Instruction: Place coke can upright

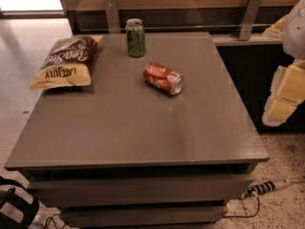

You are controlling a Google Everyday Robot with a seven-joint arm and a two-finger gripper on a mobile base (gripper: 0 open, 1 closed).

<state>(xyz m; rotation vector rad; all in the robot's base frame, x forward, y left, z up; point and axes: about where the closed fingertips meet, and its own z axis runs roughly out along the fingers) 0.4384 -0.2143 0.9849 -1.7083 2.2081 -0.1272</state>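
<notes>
The coke can [163, 78] was pictured lying on its side near the middle of the grey surface [143, 128], in front of an upright green can [136, 37], with a chip bag [64, 62] set well to the left. The hand [286, 92] was seen off the right edge, its jaws fully open. It was judged that an off-centre grasp could send the can rolling.

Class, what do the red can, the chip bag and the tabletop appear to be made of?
Coke can: thin metal, likely aluminium; shiny silver end. Chip bag: glossy plastic film, crinkled. Tabletop: smooth grey laminate or painted board, faint sheen. The tool hangs beyond its right edge.
</notes>
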